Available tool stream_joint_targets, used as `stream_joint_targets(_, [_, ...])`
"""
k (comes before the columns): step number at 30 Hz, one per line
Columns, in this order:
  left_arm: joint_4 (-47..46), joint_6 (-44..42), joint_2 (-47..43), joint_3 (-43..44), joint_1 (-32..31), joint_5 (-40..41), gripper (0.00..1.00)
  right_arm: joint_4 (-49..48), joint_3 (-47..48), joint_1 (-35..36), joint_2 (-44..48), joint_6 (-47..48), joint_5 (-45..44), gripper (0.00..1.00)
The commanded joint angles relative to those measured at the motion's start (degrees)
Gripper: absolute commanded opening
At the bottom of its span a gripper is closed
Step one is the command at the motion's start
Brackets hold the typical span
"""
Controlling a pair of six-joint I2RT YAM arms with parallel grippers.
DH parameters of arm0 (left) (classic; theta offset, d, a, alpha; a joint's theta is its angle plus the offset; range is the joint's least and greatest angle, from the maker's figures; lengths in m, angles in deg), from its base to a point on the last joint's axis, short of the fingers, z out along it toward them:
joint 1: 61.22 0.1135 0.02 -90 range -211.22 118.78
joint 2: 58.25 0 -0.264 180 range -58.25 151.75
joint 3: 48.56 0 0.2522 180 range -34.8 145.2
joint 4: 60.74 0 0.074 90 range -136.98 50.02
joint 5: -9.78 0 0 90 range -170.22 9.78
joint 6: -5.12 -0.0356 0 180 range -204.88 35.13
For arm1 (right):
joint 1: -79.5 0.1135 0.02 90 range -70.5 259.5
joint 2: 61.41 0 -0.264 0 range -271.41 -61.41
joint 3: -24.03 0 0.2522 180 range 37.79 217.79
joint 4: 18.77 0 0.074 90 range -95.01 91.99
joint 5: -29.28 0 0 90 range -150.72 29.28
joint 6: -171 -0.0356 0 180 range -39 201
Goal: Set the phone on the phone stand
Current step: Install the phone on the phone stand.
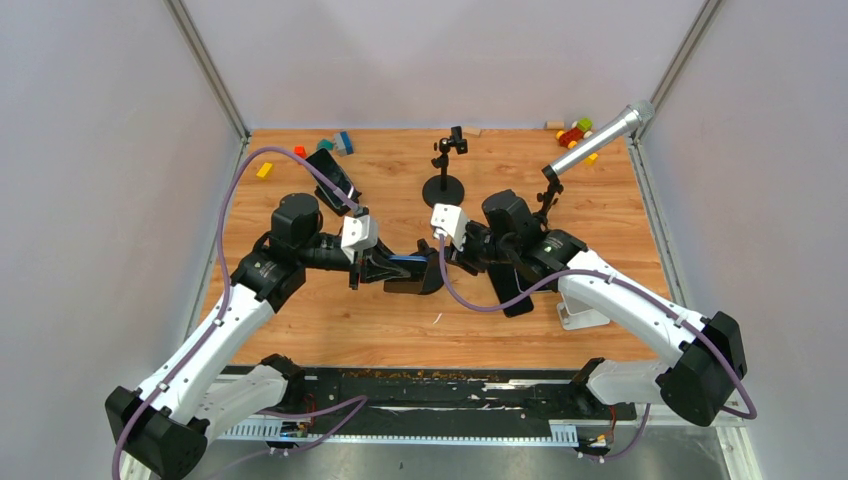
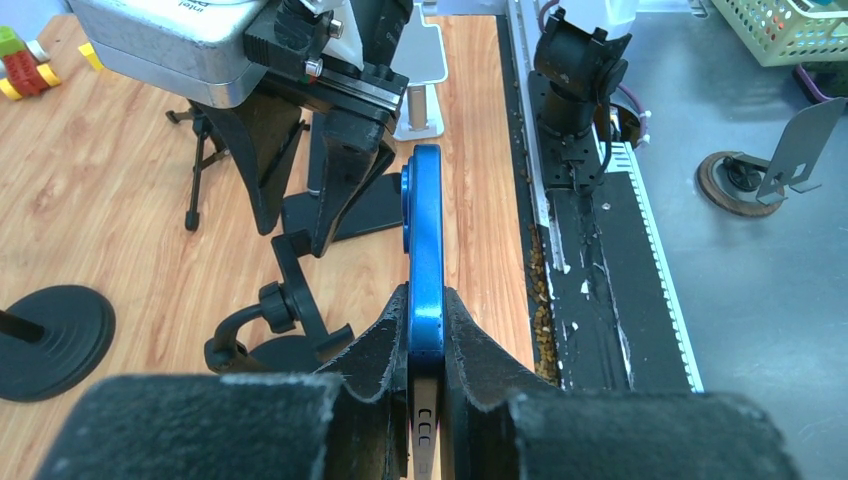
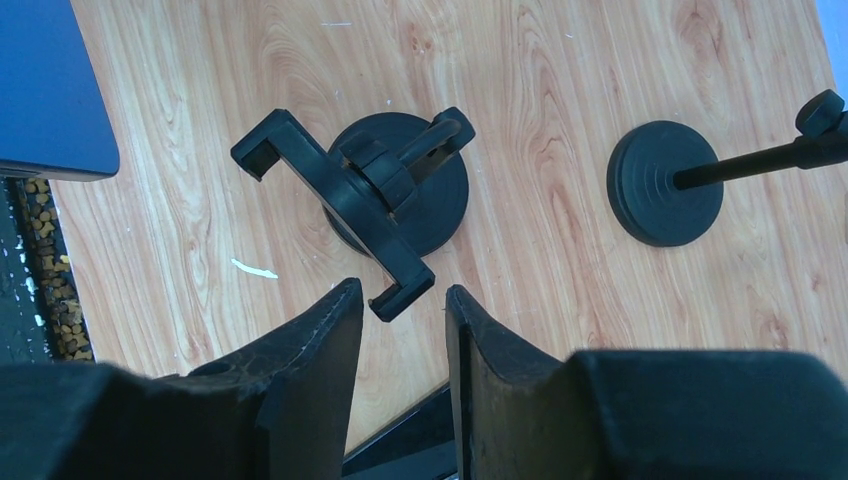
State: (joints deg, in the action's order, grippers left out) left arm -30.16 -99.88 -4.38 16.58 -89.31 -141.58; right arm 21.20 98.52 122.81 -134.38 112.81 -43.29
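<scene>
My left gripper (image 2: 426, 300) is shut on a blue phone (image 2: 426, 230) and holds it edge-up above the table. In the top view it (image 1: 392, 270) holds the phone (image 1: 408, 260) at the table's middle. The black phone stand (image 3: 345, 190), a clamp cradle on a round base, stands just beside it, and shows in the left wrist view (image 2: 290, 305). My right gripper (image 3: 404, 305) is open and hovers over the stand. One hooked end of the cradle lies at the gap between its fingertips. The phone's corner (image 3: 45, 90) shows at the top left of the right wrist view.
A second black stand with a round base (image 1: 443, 186) stands behind, also in the right wrist view (image 3: 662, 185). A black phone (image 1: 333, 174) lies at the back left. A flat black slab (image 1: 510, 288) and a white stand (image 1: 583, 315) lie under the right arm. A silver cylinder (image 1: 600, 140) and toy blocks (image 1: 575, 132) are at the back right.
</scene>
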Motion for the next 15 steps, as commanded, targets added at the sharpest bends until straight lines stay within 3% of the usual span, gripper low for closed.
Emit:
stream_joint_targets(1, [-4.3, 0.9, -0.4, 2.3, -0.4, -1.0, 0.00, -1.6, 0.0, -0.3, 0.1, -1.0, -1.2, 0.35])
stream_joint_targets(15, [-6.6, 1.1, 0.4, 2.2, -1.4, -1.6, 0.00, -2.5, 0.0, -1.6, 0.0, -2.1, -3.6, 0.30])
